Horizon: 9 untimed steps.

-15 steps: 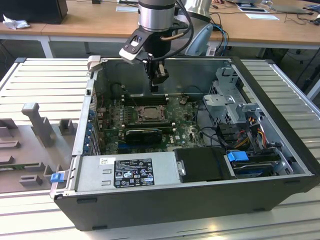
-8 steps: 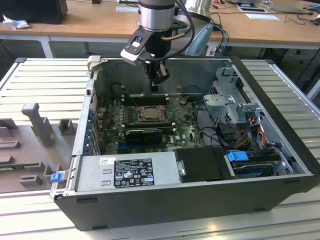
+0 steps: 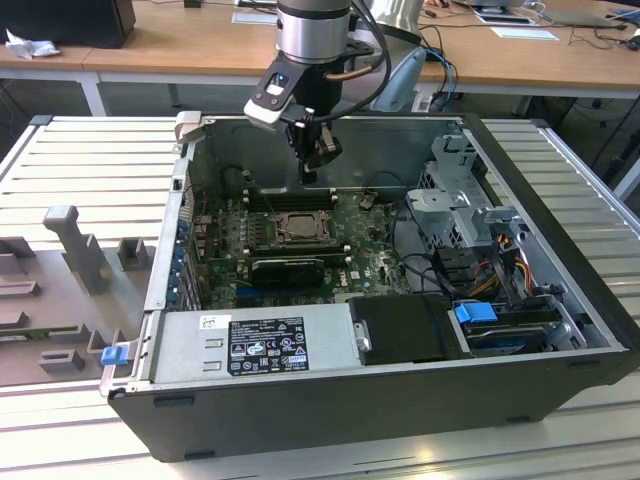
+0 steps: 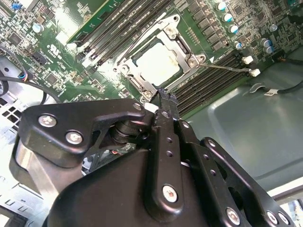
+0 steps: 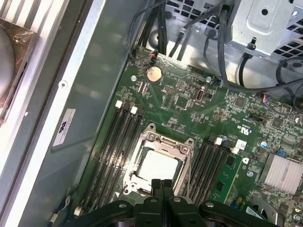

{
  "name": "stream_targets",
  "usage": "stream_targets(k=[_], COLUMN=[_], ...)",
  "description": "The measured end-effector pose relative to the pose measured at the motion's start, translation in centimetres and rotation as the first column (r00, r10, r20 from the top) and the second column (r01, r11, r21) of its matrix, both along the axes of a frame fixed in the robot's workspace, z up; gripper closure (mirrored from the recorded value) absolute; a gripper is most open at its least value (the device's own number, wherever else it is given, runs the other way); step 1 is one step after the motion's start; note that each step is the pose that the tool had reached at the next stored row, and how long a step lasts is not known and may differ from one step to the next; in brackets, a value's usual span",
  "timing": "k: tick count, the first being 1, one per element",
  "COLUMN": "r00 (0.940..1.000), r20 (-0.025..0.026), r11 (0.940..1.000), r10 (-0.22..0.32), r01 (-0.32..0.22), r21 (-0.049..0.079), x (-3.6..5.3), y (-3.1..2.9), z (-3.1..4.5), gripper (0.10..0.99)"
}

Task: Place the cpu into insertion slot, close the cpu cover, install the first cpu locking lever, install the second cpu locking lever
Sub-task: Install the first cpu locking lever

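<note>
The cpu (image 5: 158,165), a pale silver square, lies in the insertion slot (image 3: 296,227) on the green board inside the open computer case. The cpu cover (image 5: 163,137), a silver frame with a square window, lies flat around the chip (image 4: 158,64). One thin metal lever rod (image 4: 229,68) stretches out beside the socket along the memory slots. My gripper (image 3: 311,168) hangs a little above the back edge of the socket. In both wrist views its black fingers (image 5: 161,185) are pressed together, with nothing between them and their tips (image 4: 163,94) near the cover's rim.
Long black memory slots (image 5: 113,146) flank the socket on both sides. A metal drive cage with cables (image 3: 465,205) stands at the exterior view's right and a power supply (image 3: 255,340) along the front. The case walls (image 3: 170,240) enclose the board. Grey fixtures (image 3: 75,245) sit on the table.
</note>
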<state>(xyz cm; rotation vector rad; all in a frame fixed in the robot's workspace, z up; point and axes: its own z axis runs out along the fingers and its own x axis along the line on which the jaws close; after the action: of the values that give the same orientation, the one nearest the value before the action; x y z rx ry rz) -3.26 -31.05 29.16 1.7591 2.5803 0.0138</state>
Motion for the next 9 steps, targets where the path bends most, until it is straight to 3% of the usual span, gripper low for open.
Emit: stream_targets(k=[9], r00=[0.9993], r20=[0.0000], r11=[0.9993], r10=[0.038], r01=[-0.038], r21=[0.000], x=[0.00], y=[0.00], z=[0.00], gripper=[0.980])
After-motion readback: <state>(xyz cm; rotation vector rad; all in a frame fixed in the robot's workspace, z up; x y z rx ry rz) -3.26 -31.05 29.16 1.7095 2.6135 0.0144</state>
